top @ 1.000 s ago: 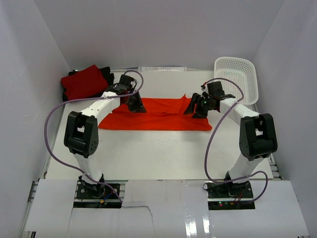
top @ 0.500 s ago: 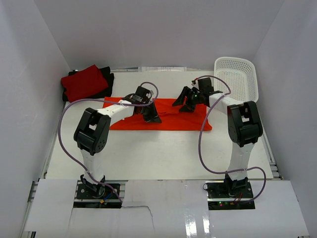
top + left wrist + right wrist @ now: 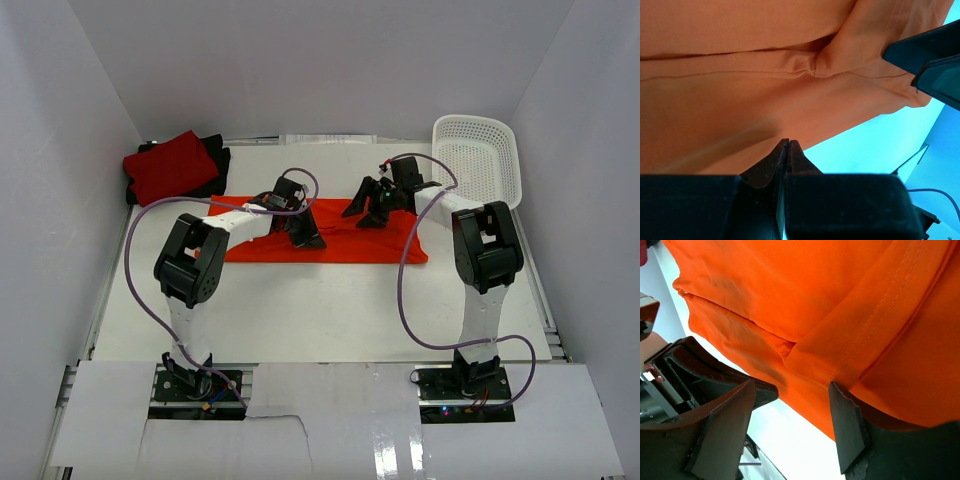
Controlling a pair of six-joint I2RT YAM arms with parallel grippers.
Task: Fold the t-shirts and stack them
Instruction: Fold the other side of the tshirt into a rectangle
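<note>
On the tabletop [image 3: 320,310], the orange shirt [image 3: 360,245] is lying partly folded in a narrow band. The left jaws are pressing shut, tips together over its near edge; whether they are pinching cloth, I cannot tell. The right jaws are standing partly open, gripping nothing, a stitched hem lying between them at the shirt's far edge. Far left, the red shirt [image 3: 172,165] is resting on the black shirt [image 3: 218,160]; far right, a basket [image 3: 480,150] is sitting.

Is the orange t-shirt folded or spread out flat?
Partly folded: the orange t-shirt lies as a narrow strip, layers overlapping in both wrist views.
</note>
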